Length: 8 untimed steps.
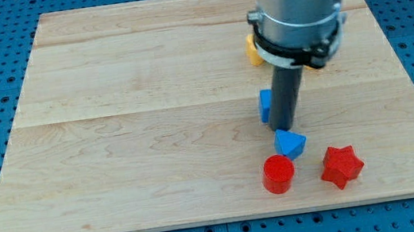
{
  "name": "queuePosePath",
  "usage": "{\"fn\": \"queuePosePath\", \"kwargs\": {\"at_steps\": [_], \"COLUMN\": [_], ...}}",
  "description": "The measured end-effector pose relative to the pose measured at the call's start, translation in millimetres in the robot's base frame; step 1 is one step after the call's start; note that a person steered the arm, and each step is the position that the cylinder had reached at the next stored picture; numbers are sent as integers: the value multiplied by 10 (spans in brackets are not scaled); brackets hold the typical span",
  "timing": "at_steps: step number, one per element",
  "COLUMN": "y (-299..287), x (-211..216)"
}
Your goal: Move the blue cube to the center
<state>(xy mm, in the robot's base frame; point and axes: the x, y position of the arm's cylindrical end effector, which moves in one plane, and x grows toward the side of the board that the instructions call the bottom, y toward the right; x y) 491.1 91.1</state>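
Blue cube (266, 105) is sat right of the tabletop (130, 142) centre, half hidden behind my tip (287, 127), touching it. No jaws fitted, nothing gripped. The near blue wedge (290, 143) could get nudged if the push is angled off.

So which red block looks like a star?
The red star, at the view's bottom right, has points around its edge. The red cylinder to its left is round with a flat top. My tip is farther back than both, by the blue blocks.
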Motion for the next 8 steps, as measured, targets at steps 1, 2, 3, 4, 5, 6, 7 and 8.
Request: {"fn": "queuePosePath", "kwargs": {"at_steps": [1, 2, 3, 4, 5, 6, 7, 8], "y": [432, -216, -1019, -988, -1343, -1599, -1344, -1177], "x": [-103, -538, -435, -181, 92, -283, -648, -349]}}
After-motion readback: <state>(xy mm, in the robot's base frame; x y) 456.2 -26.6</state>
